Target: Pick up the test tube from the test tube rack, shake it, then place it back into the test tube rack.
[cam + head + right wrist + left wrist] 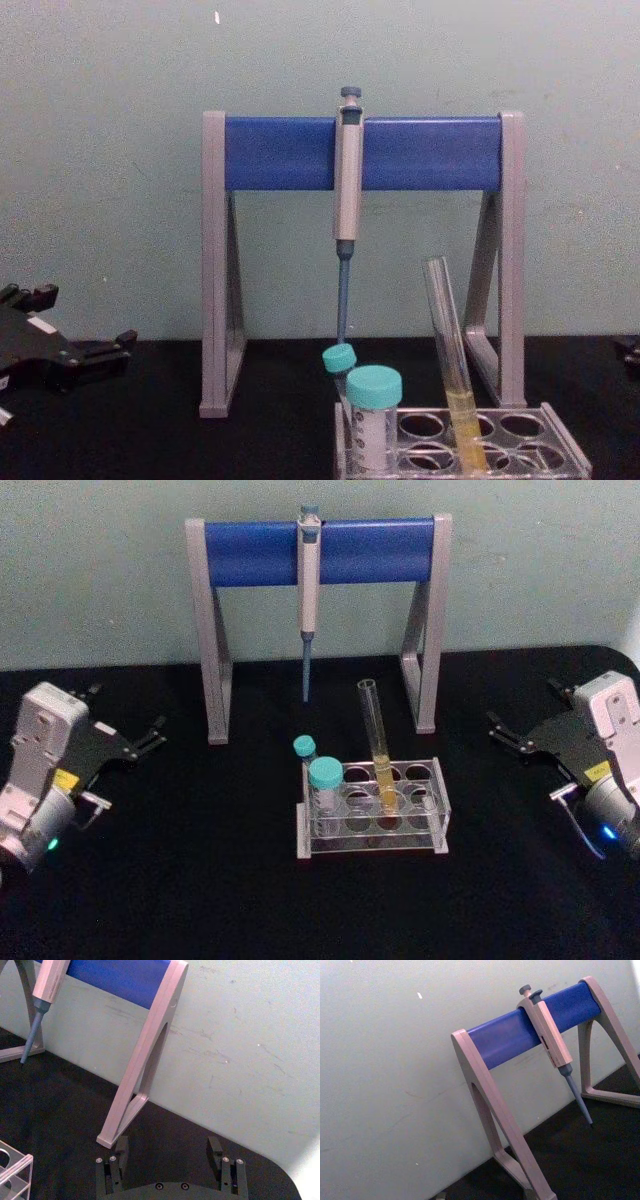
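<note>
The tube [378,742] leans in the rack [441,802], the left hand [124,716] and right hand [524,710] sit far off at the sides, both spread wide, so one must first reach in and pinch it.

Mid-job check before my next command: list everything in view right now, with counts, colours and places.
test tube rack: 1, clear, centre of table
test tube: 1, clear with yellow liquid, leaning in the rack
capped tubes: 2, teal caps, rack's left end
pipette stand: 1, grey legs and blue bar, behind the rack
pipette: 1, grey-blue, hanging from the bar's middle
table: 1, black
left gripper: 1, black, open, far left
right gripper: 1, black, open, far right
</note>
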`<act>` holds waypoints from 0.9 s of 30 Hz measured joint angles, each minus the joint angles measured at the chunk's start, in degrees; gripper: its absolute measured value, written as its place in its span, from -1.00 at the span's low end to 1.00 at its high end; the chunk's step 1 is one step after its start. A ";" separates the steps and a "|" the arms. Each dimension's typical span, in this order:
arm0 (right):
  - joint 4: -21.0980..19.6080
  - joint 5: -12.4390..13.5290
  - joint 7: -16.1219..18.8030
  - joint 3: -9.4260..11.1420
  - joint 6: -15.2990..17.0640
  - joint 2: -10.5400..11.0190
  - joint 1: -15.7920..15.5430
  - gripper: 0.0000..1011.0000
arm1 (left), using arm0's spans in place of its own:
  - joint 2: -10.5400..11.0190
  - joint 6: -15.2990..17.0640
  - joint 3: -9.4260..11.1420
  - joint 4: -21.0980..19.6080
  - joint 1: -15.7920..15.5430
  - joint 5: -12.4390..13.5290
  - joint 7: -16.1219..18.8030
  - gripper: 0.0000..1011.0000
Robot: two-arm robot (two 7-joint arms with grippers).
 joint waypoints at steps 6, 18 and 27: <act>0.00 0.00 0.00 0.00 0.00 0.01 0.00 0.98 | 0.00 0.00 0.00 0.00 0.00 0.00 0.00 0.98; 0.00 0.00 0.00 0.00 0.00 0.01 0.00 0.98 | 0.00 0.00 0.00 0.00 0.00 0.00 0.00 0.98; 0.00 -0.01 0.00 0.00 0.00 0.01 0.00 0.98 | 0.00 0.00 0.00 0.00 0.00 0.00 0.00 0.98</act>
